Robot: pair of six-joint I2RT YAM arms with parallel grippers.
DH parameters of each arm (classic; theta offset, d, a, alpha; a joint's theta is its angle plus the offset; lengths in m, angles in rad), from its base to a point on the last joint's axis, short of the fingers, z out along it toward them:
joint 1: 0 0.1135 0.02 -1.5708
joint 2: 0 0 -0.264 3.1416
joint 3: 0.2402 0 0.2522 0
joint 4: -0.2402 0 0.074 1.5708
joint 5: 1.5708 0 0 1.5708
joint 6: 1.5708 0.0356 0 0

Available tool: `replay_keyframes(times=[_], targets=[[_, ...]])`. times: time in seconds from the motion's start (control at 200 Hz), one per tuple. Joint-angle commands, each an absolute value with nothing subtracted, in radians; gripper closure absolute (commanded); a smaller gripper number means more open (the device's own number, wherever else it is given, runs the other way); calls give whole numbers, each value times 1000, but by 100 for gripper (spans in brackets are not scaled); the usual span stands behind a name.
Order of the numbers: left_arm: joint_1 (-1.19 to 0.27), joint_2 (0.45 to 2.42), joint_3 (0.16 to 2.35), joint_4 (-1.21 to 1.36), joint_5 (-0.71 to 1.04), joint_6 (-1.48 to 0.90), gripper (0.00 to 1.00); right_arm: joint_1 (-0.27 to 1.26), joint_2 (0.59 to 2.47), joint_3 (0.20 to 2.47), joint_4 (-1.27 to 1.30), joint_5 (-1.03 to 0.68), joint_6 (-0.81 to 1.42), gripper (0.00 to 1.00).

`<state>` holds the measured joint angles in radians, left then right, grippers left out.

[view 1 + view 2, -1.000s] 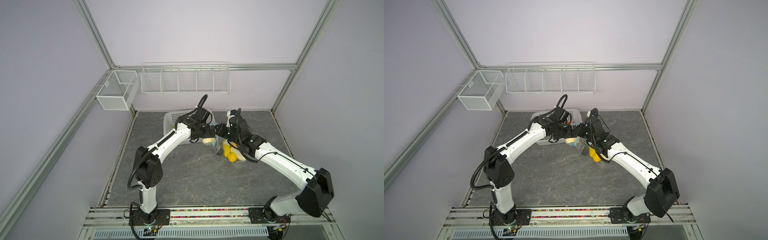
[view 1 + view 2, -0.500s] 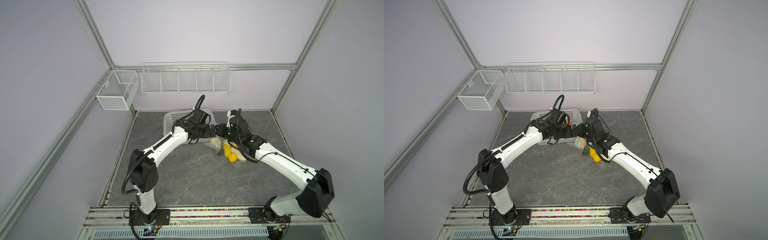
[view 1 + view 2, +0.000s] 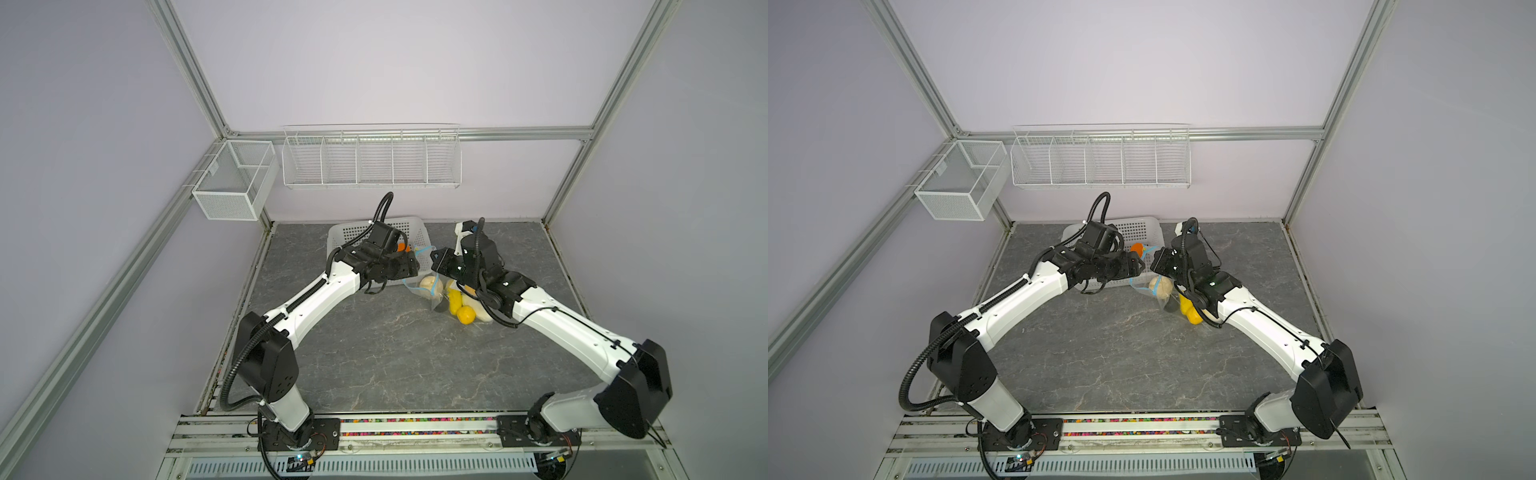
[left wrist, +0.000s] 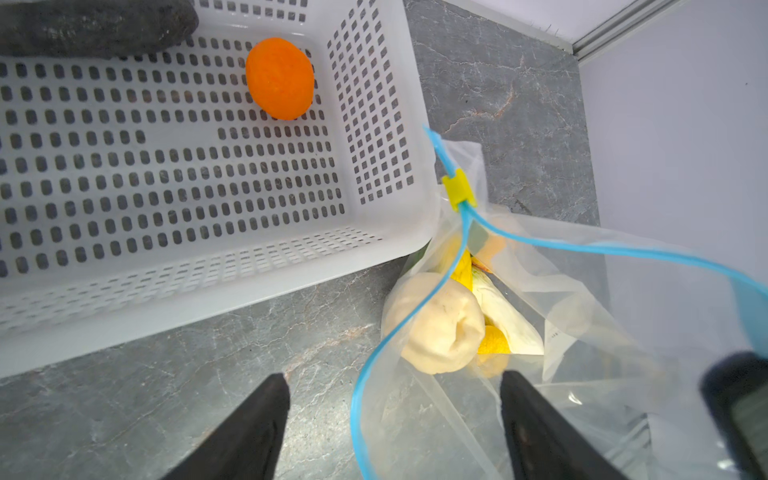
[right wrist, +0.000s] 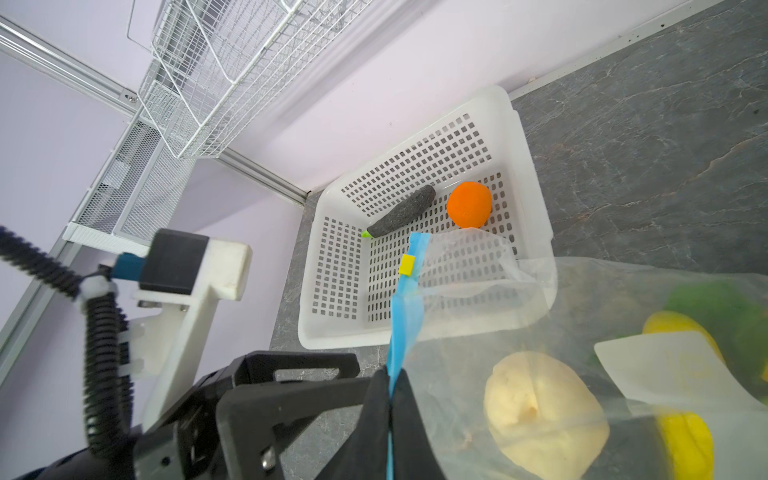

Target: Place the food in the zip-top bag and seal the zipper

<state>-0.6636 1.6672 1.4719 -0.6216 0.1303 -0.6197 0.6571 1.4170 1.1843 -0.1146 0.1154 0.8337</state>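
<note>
The clear zip-top bag lies on the table beside the basket, its mouth open. My right gripper is shut on the blue zipper, below the yellow slider, and holds that edge up. Inside the bag lie a beige piece and yellow food. My left gripper is open at the bag's mouth, with the near zipper edge running loose between its fingers. An orange piece and a dark piece lie in the basket. In both top views the grippers nearly meet.
The white perforated basket stands at the back of the grey table, touching the bag. A wire rack hangs on the back wall and a mesh bin on the left wall, above the work area.
The beige piece has gone from the left gripper's tips into the bag. The left gripper has drawn back from the mouth, and its jaws stand a little narrower. The right arm has not moved.
</note>
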Motion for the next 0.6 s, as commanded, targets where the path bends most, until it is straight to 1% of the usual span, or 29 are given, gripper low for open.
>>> replay_keyframes(times=[0.0,0.15,0.33,0.42,0.52,0.595], targets=[[-643,1648,1413,-539,217,-633,29,657,1385,1175,-95,123,837,94],[-629,1654,1384,-503,273,-650,47,657,1382,1178,-100,124,834,94],[-629,1643,1375,-491,284,-655,66,657,1378,1180,-104,126,832,94],[-629,1643,1376,-490,290,-656,80,657,1376,1180,-104,130,830,94],[-629,1637,1380,-492,290,-656,87,657,1371,1180,-107,135,826,94],[-629,1633,1383,-492,292,-660,90,657,1367,1178,-110,138,822,94]])
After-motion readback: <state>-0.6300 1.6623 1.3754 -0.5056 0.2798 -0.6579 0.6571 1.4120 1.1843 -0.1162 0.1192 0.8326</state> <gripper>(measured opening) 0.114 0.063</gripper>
